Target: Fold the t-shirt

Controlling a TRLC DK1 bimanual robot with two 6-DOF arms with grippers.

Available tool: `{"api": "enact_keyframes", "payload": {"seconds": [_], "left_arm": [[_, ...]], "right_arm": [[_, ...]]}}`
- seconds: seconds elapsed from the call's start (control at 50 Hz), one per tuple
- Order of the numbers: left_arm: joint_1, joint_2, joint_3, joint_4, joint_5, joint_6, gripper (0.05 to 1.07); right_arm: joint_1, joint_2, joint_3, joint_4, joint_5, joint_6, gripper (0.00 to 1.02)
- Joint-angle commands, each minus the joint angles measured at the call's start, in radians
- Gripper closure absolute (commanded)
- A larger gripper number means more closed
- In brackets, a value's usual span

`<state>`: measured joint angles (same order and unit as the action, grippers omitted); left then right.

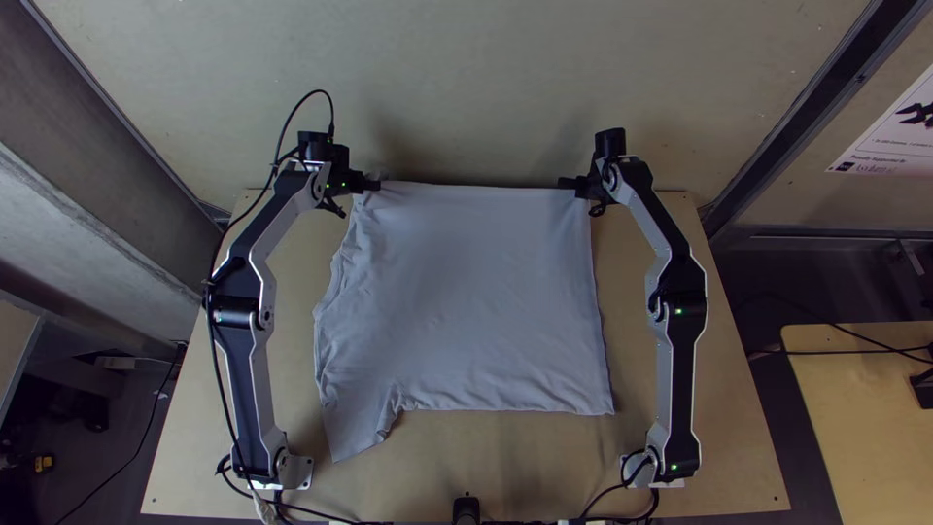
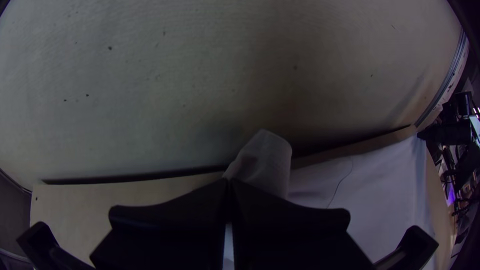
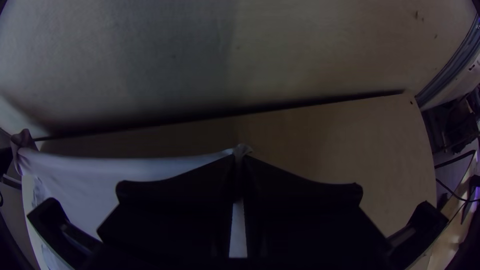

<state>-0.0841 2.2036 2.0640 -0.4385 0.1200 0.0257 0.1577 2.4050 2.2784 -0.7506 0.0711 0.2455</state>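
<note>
While both ends of the far edge are pinched, I'd call this fold barely begun. The t-shirt (image 1: pixel 466 292) is lying mostly spread out over the middle of the table (image 1: pixel 719 428), between the two arms, and I can't see any finished fold in it. The left gripper (image 1: pixel 372 184) has its fingers closed on the far left corner, with a little rounded tuft of cloth poking out past the tips. The right gripper (image 1: pixel 567 182) is clamped on the far right corner, just a small nub sticking out.

So what's left is pretty much the whole job, imo: bring that far edge over onto the near one, let go, smooth it, then probably fold again to make it compact. The near left sleeve (image 1: pixel 360 428) hangs out past the near edge, so I'd guess it needs tucking in at some point or the bundle ends up lopsided.

Fabric-wise it's pale, soft, thin-looking stuff, nearly smooth in the middle. The far edge is pulled close to straight, the right side runs fairly clean, and the left side is all wavy and rumpled. Overall shape is a rough square plus that one flap. Table's flat, light wood, straight-edged.
</note>
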Motion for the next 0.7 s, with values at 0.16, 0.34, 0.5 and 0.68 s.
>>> {"api": "enact_keyframes", "payload": {"seconds": [0.16,0.34,0.5,0.68], "left_arm": [[-0.002,-0.200,-0.234,0.057,-0.002,-0.006,1.05],[-0.006,-0.303,-0.364,0.098,-0.002,-0.006,1.05],[-0.006,-0.377,-0.429,0.089,-0.003,-0.012,1.05],[-0.008,-0.472,-0.535,0.089,-0.003,-0.012,1.05]], "right_arm": [[-0.007,-0.076,-0.097,-0.038,0.025,-0.023,1.00],[-0.003,-0.127,-0.158,-0.038,0.025,-0.023,1.00],[0.000,-0.190,-0.243,-0.038,0.025,-0.017,1.00],[0.006,-0.264,-0.350,-0.026,0.027,-0.015,1.00]]}}
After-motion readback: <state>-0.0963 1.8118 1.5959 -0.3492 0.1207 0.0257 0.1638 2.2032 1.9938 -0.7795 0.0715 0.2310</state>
